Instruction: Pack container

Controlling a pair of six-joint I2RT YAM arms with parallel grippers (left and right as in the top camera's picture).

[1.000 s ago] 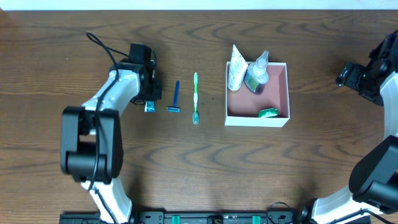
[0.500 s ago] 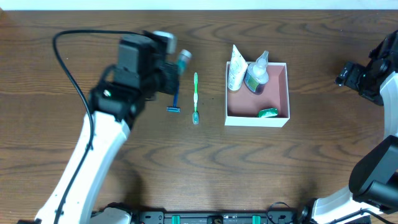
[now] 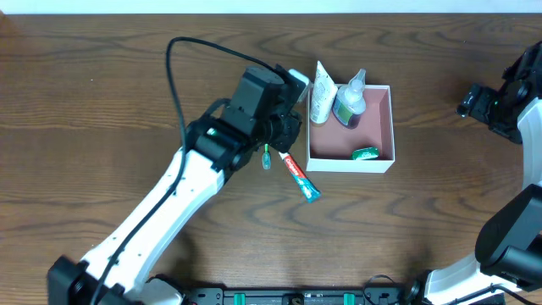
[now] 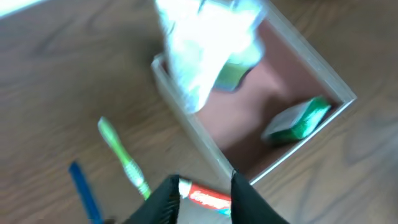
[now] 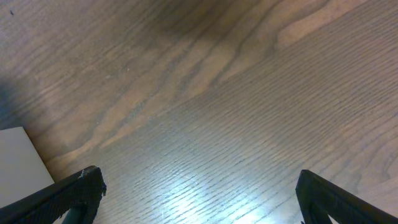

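Observation:
The container (image 3: 392, 127) is a square white-walled box with a pink inside (image 4: 261, 93). It holds a white tube (image 3: 321, 95), a clear bottle (image 3: 349, 100) and a small green item (image 3: 365, 153). My left gripper (image 3: 284, 142) hovers at its front-left corner, jaws a little apart (image 4: 205, 182). A red-and-white toothpaste tube (image 3: 301, 178) runs crosswise under the fingertips (image 4: 208, 196), outside the box. Whether it rests on the table I cannot tell. My right gripper (image 3: 471, 103) stands wide open over bare wood (image 5: 199, 186).
A green toothbrush (image 4: 121, 155) and a blue razor (image 4: 81, 190) lie on the table left of the container. In the overhead view the left arm covers the razor and most of the toothbrush (image 3: 266, 158). A black cable (image 3: 182, 68) loops from the left arm.
The left arm swung right from the table's left side to the container's corner, carrying the toothpaste tube. Its jaws have parted, and the tube now shows below the gripper. The right arm is still.

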